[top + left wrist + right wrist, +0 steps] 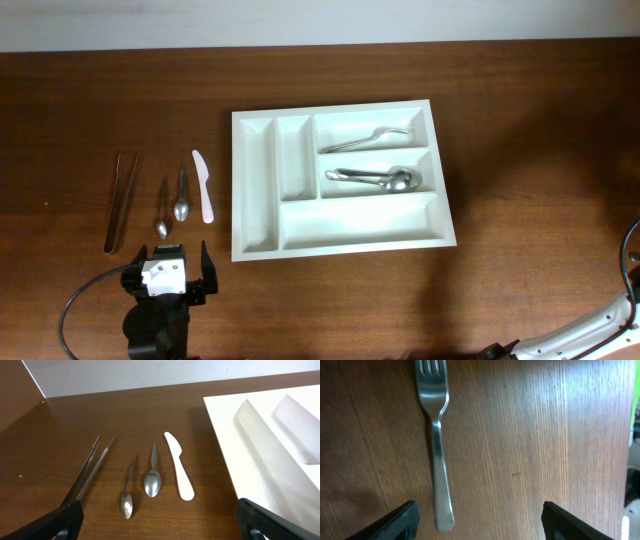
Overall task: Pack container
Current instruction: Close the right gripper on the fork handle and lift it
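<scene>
I see my left jaws wide apart near the white plastic five-compartment cutlery tray (pixel 255 185); right jaws apart over a steel fork (pixel 438 450).

Wooden table (pixel 520 120) — dark brown, grained. Laid out side by side on it: metal tongs (pixel 120 200), small spoon (pixel 163 208), larger spoon (pixel 182 195), white plastic knife (pixel 204 187). Elsewhere on it — one steel fork (pixel 436 435).

Cropped by top edge, right wrist view: fork (pixel 439 460) tines. Cropped by right edge, left wrist view: container (pixel 225 430).
</scene>
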`<act>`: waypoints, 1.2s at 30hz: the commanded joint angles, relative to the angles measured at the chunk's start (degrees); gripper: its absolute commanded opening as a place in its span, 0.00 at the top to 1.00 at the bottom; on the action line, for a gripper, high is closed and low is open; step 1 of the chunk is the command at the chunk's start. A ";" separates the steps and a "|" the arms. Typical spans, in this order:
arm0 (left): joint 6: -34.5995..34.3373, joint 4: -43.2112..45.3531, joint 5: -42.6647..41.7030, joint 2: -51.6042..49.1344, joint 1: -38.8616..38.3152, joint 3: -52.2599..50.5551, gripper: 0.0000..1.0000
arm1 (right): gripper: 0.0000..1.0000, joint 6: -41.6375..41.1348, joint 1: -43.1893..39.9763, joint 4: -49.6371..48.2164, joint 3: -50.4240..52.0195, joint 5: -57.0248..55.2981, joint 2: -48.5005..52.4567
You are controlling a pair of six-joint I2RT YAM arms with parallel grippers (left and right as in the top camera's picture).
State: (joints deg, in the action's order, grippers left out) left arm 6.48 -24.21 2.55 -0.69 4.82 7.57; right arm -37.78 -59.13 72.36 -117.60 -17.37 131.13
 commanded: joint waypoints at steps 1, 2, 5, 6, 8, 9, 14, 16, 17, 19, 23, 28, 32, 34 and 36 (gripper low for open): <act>0.92 0.11 0.42 0.35 -0.33 -0.42 0.01 | 0.21 1.38 -0.44 -1.53 0.09 -1.33 0.46; 0.92 0.11 0.42 0.35 -0.33 -0.42 0.01 | 0.21 1.38 -0.52 -2.05 0.42 -1.31 0.46; 0.92 0.11 0.42 0.35 -0.33 -0.42 0.01 | 0.21 1.38 -1.11 -4.46 2.64 -1.27 0.46; 0.90 0.11 0.42 0.35 -0.33 -0.42 0.01 | 0.21 1.38 -1.38 -5.22 3.43 -1.03 0.46; 0.92 0.11 0.42 0.35 -0.33 -0.42 0.01 | 0.21 1.40 -2.05 -7.32 5.88 0.07 0.48; 0.92 0.11 0.42 0.35 -0.33 -0.42 0.01 | 0.22 1.42 -2.43 -9.03 7.85 1.14 0.48; 0.92 0.09 0.42 0.35 -0.33 -0.42 0.01 | 0.27 3.58 -2.82 -14.69 12.96 2.78 0.48; 0.92 0.09 0.42 0.35 -0.33 -0.42 0.01 | 0.27 5.46 -2.82 -17.33 14.47 5.55 0.48; 0.92 0.09 0.42 0.35 -0.33 -0.42 0.01 | 0.27 6.34 -2.82 -18.40 15.06 7.04 0.48; 0.90 0.09 0.42 0.35 -0.33 -0.42 0.01 | 0.27 8.22 -2.82 -20.96 16.50 10.05 0.50; 0.92 0.11 0.42 0.35 -0.33 -0.42 0.01 | 0.27 9.09 -2.75 -23.67 18.03 10.97 0.50; 0.92 0.11 0.39 0.35 -0.33 -0.42 0.01 | 0.37 9.03 -2.75 -24.65 18.08 11.04 0.50; 0.92 0.09 0.39 0.35 -0.33 -0.42 0.01 | 0.56 8.79 -2.75 -24.90 18.08 11.63 0.50; 0.92 0.11 0.42 0.35 -0.33 -0.42 0.01 | 0.64 8.39 -2.80 -24.83 18.10 11.61 0.50; 0.92 0.11 0.39 0.35 -0.33 -0.42 0.01 | 0.72 8.39 -2.82 -24.83 18.10 11.63 0.50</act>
State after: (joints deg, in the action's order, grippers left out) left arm 6.48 -24.18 2.55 -0.69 4.82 7.60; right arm -29.39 -61.84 47.27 -100.97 -5.98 131.41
